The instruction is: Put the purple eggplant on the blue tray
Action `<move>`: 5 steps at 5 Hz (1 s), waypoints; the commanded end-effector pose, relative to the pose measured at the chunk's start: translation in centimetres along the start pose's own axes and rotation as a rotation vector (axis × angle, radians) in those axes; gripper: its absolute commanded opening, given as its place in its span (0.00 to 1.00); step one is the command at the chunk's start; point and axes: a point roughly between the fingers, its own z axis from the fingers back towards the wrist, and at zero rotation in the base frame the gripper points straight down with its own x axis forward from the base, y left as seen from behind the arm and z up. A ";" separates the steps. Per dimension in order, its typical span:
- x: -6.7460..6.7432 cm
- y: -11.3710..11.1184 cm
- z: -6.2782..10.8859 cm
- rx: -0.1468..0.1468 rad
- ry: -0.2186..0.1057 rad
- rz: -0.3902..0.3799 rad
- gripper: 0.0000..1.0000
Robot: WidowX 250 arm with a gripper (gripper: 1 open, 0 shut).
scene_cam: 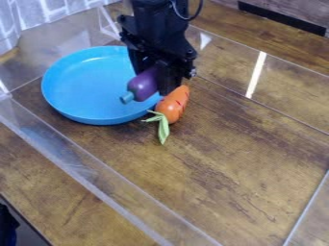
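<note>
The purple eggplant (142,84) hangs tilted between the black fingers of my gripper (157,77), which is shut on it. Its teal stem end points down to the left. It is over the right edge of the blue tray (77,86), just above the rim and close to the orange carrot. The round blue tray lies on the wooden table at the upper left with nothing in it. The black arm reaches down from the top of the view and hides the tray's far right rim.
An orange carrot (172,104) with green leaves lies on the table right of the tray, directly under the gripper. A clear plastic sheet with raised edges covers the wooden table (244,163).
</note>
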 end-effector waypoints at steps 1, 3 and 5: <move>0.9 -1.3 0.2 0.003 -0.044 -0.006 0.00; 2.2 -2.1 0.2 0.010 -0.071 0.015 0.00; 2.3 -0.8 1.8 0.049 -0.093 0.090 0.00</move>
